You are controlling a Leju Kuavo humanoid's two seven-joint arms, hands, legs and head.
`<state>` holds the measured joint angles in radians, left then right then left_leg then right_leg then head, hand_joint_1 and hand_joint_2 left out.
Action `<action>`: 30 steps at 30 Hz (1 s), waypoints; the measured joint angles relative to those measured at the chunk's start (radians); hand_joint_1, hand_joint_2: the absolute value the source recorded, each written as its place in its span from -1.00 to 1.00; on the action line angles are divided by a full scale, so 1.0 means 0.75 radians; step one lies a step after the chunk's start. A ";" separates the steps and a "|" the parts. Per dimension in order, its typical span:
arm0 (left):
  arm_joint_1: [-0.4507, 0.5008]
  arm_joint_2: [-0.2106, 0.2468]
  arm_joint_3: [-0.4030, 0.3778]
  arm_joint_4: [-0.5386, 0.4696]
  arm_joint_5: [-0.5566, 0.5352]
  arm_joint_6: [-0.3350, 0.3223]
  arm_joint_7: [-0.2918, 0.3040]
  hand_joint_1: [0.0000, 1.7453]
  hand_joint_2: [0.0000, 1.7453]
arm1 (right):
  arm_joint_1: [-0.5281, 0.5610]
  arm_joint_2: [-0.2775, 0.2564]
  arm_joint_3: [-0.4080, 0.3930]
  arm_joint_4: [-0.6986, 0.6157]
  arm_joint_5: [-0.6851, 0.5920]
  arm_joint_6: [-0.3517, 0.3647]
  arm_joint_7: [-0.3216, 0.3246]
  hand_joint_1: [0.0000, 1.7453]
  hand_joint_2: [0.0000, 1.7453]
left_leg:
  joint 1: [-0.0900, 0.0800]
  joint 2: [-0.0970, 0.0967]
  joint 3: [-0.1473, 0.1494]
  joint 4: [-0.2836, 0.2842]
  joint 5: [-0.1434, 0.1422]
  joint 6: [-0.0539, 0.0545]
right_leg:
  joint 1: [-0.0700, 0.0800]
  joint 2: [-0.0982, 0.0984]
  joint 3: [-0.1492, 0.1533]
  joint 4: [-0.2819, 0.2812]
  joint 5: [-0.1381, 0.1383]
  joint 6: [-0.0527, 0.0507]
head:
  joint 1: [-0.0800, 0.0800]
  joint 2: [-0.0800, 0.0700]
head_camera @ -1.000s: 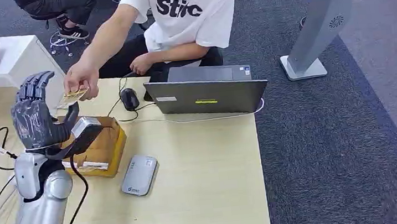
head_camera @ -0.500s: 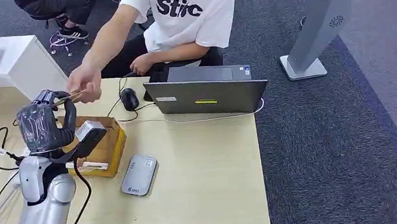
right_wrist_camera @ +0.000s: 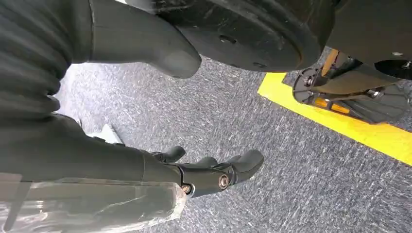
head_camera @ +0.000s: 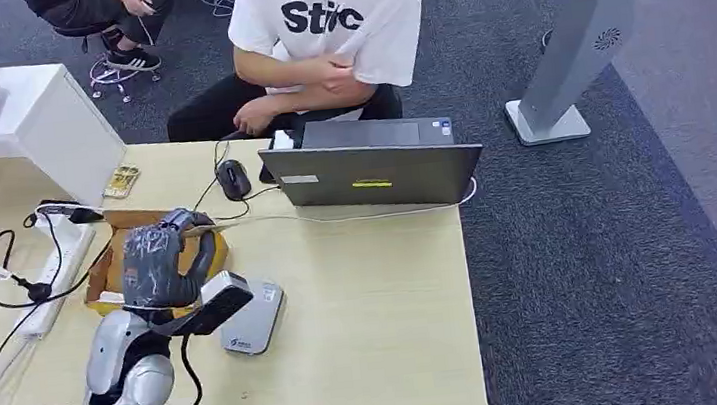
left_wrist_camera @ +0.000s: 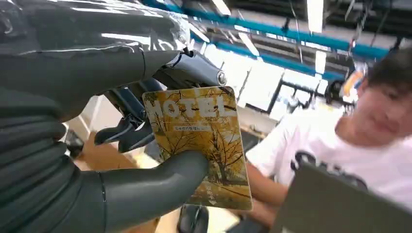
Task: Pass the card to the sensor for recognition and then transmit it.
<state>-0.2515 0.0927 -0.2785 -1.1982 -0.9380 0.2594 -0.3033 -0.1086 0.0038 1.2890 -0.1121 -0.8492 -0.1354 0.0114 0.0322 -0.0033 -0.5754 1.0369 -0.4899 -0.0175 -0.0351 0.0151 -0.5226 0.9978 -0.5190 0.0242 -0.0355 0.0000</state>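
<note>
Item: hotel key card [left_wrist_camera: 199, 145], yellow with an autumn-tree print and the word HOTEL across one end. Location: pinched in the robot's left hand [head_camera: 161, 258], thumb on one face and darker fingers [left_wrist_camera: 127, 133] behind the other, above the wooden table [head_camera: 376, 311] at about 11 o'clock from the grey card reader [head_camera: 252, 316]. In the head view the card shows as a thin edge at the fingertips, over the cardboard box [head_camera: 110, 264]. Handling, judged: very light, thin, stiff with a little flex, glossy and so likely to slip or pivot under a loose pinch; not fragile. Best held by one short end, rather than from a long side as now, leaving most of the face free to lay flat against the reader. Right hand [right_wrist_camera: 214, 170]: hanging over the carpet, fingers loosely curled yet apart, holding nothing. Also present: a seated person [head_camera: 331, 24] at 12 o'clock, behind a laptop [head_camera: 372, 173].
</note>
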 joint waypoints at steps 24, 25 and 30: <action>0.141 0.026 -0.060 0.134 -0.142 -0.046 0.078 1.00 1.00 | 0.004 0.001 0.023 0.005 -0.011 -0.001 0.013 -1.00 1.00 | 0.000 -0.001 -0.001 0.000 0.000 0.000 | 0.000 0.000 0.000 0.000 0.000 0.000 | 0.000 0.000; 0.141 0.026 -0.062 0.144 -0.146 -0.047 0.078 1.00 1.00 | 0.004 0.000 0.026 0.005 -0.009 -0.002 0.016 -1.00 1.00 | 0.000 -0.001 -0.001 0.000 0.000 0.000 | 0.000 0.000 0.000 0.000 0.000 0.000 | 0.000 0.000; 0.138 0.022 -0.083 0.187 -0.172 -0.043 0.082 1.00 1.00 | 0.004 0.001 0.037 0.005 -0.001 -0.001 0.024 -1.00 1.00 | 0.000 -0.001 -0.001 0.000 0.000 0.000 | 0.000 0.000 0.000 0.000 0.000 0.000 | 0.000 0.000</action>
<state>-0.1478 0.1095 -0.3410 -1.0583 -1.0674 0.2273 -0.2419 -0.1052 0.0042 1.3168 -0.1087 -0.8499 -0.1362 0.0294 0.0321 -0.0037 -0.5758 1.0368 -0.4900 -0.0176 -0.0352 0.0148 -0.5228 0.9978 -0.5192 0.0243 -0.0355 0.0000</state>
